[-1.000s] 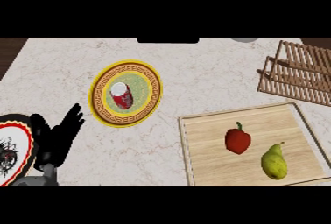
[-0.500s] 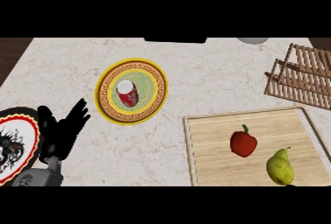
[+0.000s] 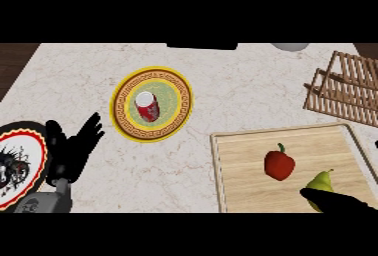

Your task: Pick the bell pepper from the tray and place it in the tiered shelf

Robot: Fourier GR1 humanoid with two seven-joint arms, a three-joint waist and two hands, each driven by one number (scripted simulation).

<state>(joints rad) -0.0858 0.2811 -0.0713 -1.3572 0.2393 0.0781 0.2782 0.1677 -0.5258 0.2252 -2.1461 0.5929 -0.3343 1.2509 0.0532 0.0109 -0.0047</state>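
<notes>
Right hand (image 3: 341,204): at lower right edge, just entering over tray corner, touching or overlapping pear base; only dark fingers in view, whether apart or curled cannot be told; nothing held as far as visible; likely on approach toward pepper.
Left hand (image 3: 72,150): at left, fingers straight and spread, pointing up; resting beside patterned plate, clamped on nothing; kept clear of the work side.
Pepper (image 3: 279,164): red, lying on tray, left of centre, stem up; untouched, apart from right hand; close beside pear.
Pear (image 3: 319,183): on tray, lower right of pepper; partly covered by right hand; risk of a nudge during reach.
Tray (image 3: 244,145): wooden, lower right of counter.
Shelf (image 3: 347,90): slatted wood, upper right, beyond tray; destination, well apart from pepper.
Yellow plate (image 3: 125,117): centre left, red cup (image 3: 148,105) on it; outside the route.
Patterned plate (image 3: 22,165): at left edge.
Change from earlier frames: right hand newly in view; pepper and pear unmoved on tray; whole scene shifted in view.
</notes>
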